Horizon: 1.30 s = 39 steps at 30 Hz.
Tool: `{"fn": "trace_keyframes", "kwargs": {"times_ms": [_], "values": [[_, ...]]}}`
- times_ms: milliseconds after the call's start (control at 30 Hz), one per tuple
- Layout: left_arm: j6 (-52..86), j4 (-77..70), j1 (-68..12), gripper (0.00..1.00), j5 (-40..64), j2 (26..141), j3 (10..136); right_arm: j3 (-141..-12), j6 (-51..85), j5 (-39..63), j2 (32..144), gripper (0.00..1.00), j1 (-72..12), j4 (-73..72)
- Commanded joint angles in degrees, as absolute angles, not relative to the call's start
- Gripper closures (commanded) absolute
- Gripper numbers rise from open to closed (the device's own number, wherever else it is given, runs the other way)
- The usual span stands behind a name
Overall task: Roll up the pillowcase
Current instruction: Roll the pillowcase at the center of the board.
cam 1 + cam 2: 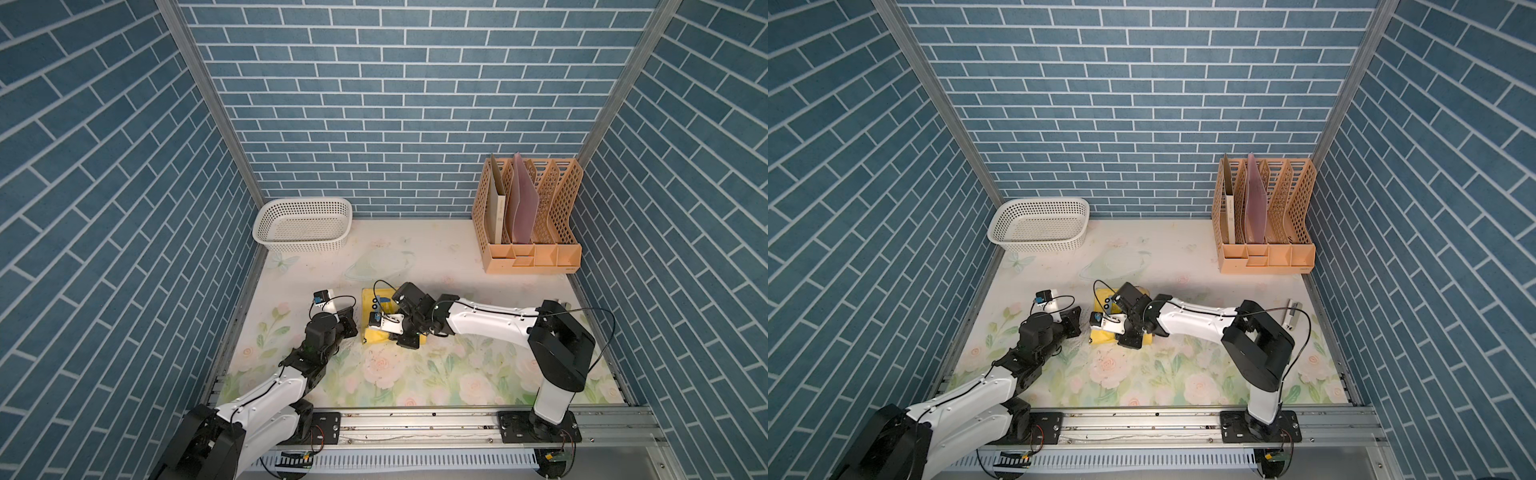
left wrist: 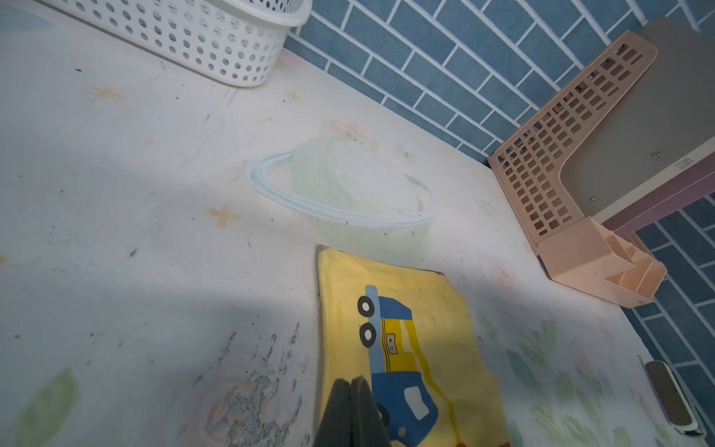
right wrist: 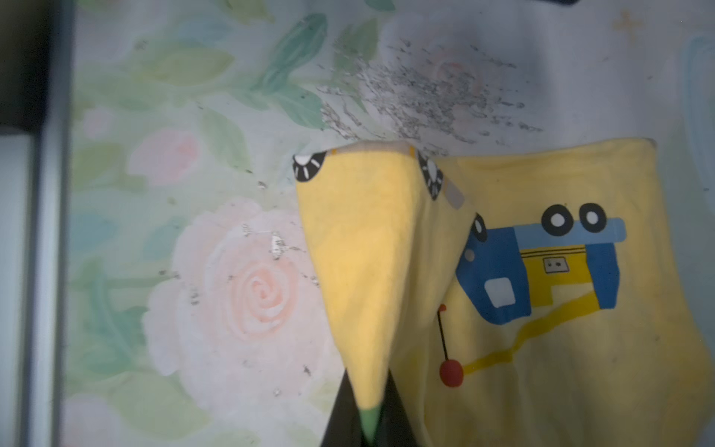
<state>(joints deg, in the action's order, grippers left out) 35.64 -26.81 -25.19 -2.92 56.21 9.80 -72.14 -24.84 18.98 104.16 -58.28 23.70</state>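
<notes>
The risk sits at your right end effector [image 3: 369,425]. It pinches only a narrow strip of the pillowcase [image 3: 541,329], and the cloth tents up from that one point into a steep peak. If you carry it toward the far edge from here, I expect the fold to go over crooked, or the thin fabric to slip out between the fingers. The roll would then start loose and cone-shaped. The whole cloth could also slide across the smooth table [image 1: 415,374], because nothing clearly pins it down.

That right end effector is clamped on the pillowcase's near-right edge, with the yellow fabric running up between the closed fingers. Your left end effector [image 2: 351,381] has its fingers pressed together with nothing visible between them. It hangs over the bare table just left of the cloth, beside the printed blue truck. It does not press the fabric.

The pillowcase [image 1: 369,302] lies as a small yellow rectangle about mid-table, between the two arms, flat except for the lifted near edge. No rolled turns show yet, so I judge this the first turn. Well away at the far left stands a white perforated basket [image 1: 303,245]. A peach file organizer [image 1: 532,253] stands at the far right.
</notes>
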Motion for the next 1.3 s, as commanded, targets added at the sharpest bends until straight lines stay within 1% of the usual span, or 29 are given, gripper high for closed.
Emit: {"fn": "trace_keyframes", "kwargs": {"times_ms": [0, 100, 200, 300, 433, 500, 700, 767, 800, 867, 967, 1067, 1133, 1167, 1200, 1267], "values": [[34.9, -26.9, -24.8, 0.94, -0.4, 56.7, 9.4, -80.1, -23.6, 37.2, 109.1, 1.0, -55.5, 42.0], [33.7, -27.8, -24.8, 0.94, 1.2, 56.6, 9.6, -86.6, -24.9, 43.6, 115.0, 1.0, -53.2, 48.7], [33.2, -27.8, -25.0, 0.95, 1.7, 56.3, 9.4, -92.6, -25.2, 43.4, 122.3, 1.0, -52.0, 54.1], [33.6, -26.3, -25.0, 0.95, -0.3, 54.6, 8.9, -97.9, -25.1, 43.1, 129.1, 1.0, -51.8, 57.8], [34.9, -23.5, -24.9, 0.96, -4.6, 49.6, 7.5, -100.5, -23.9, 45.8, 131.2, 1.0, -51.7, 56.7], [35.2, -24.3, -24.8, 0.94, -3.5, 48.6, 6.7, -100.8, -23.8, 46.8, 131.5, 0.98, -51.8, 55.8], [32.8, -26.4, -26.0, 0.95, 3.6, 51.8, 8.0, -103.9, -23.9, 46.0, 135.3, 0.95, -51.7, 57.2], [31.8, -26.8, -27.6, 0.95, 5.0, 51.5, 8.6, -104.7, -23.8, 46.3, 135.9, 0.9, -51.5, 57.2], [31.7, -27.3, -28.6, 0.95, 5.5, 51.3, 8.7, -105.0, -23.6, 46.4, 136.2, 0.87, -51.4, 57.2], [31.7, -27.9, -30.5, 0.95, 5.3, 52.0, 8.6, -105.4, -23.6, 46.7, 136.4, 0.87, -51.1, 57.2], [32.1, -29.1, -31.1, 0.97, 4.2, 56.5, 8.1, -105.4, -23.4, 46.7, 136.0, 0.84, -50.6, 56.7], [32.8, -32.9, -31.3, 0.97, 4.6, 60.9, 7.7, -104.7, -22.4, 46.4, 134.5, 0.78, -50.0, 54.8], [32.8, -33.3, -31.3, 0.98, 4.1, 63.3, 8.5, -103.4, -21.2, 46.0, 132.9, 0.69, -49.8, 52.1], [32.8, -33.9, -31.4, 0.98, 4.2, 64.2, 8.6, -102.7, -20.6, 46.0, 132.0, 0.61, -49.6, 50.8], [32.8, -34.4, -31.5, 0.98, 4.1, 64.9, 8.7, -102.2, -20.4, 45.9, 131.4, 0.4, -49.4, 49.9], [32.8, -34.1, -31.6, 0.99, 3.0, 66.5, 9.2, -100.7, -19.8, 44.6, 129.1, 0.28, -49.1, 47.4]]}}
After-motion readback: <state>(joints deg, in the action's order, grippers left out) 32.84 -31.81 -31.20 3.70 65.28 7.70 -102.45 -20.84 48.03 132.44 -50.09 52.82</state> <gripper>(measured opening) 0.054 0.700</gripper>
